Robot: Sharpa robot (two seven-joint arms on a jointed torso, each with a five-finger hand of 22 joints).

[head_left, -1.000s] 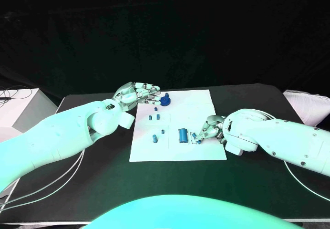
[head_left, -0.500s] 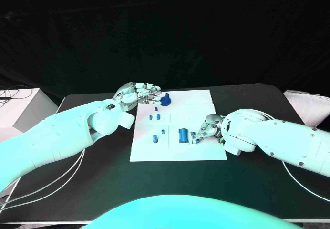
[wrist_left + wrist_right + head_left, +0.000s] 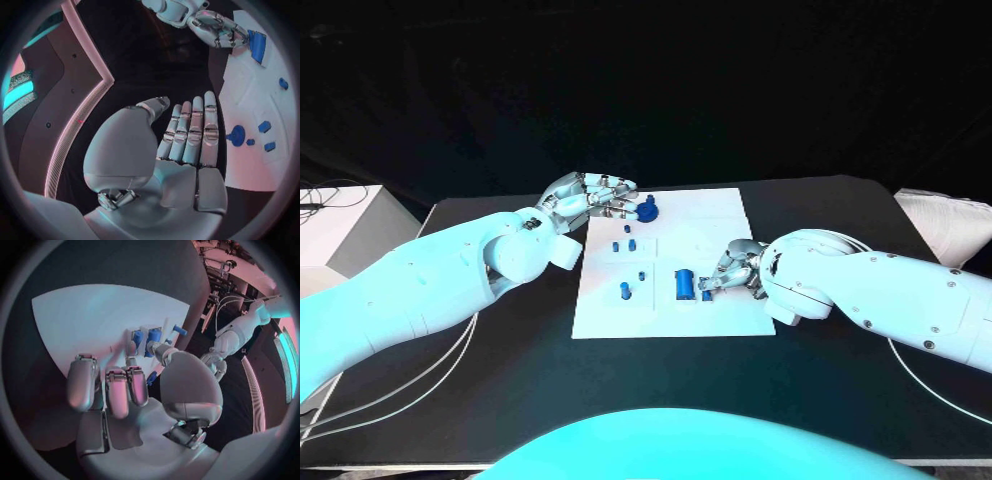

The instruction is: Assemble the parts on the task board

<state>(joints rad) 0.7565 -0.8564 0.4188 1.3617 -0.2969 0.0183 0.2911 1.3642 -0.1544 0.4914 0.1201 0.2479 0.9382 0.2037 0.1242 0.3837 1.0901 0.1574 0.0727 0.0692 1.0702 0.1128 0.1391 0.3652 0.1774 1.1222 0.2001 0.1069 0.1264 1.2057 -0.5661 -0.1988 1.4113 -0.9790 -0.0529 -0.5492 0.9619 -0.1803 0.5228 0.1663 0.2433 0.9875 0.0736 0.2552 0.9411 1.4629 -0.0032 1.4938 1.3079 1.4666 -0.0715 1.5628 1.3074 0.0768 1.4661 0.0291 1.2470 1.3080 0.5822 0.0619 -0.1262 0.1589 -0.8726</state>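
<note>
The white task board (image 3: pixel 678 262) lies mid-table. The big blue part (image 3: pixel 684 284) looks small, light and hard; pinch its sides. The right hand (image 3: pixel 736 271) curls beside it, perhaps touching. The left hand (image 3: pixel 181 150) is flat, holding nothing

White task board (image 3: pixel 711 215), blue parts (image 3: pixel 684 283), black table (image 3: pixel 819 360)

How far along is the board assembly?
Early. Small blue parts lie spread over the task board; whether any is seated is unclear. In hand: the right hand works at the blue block, grip unclear. The left hand, open, holds nothing beside the round blue part. Most parts remain.
</note>
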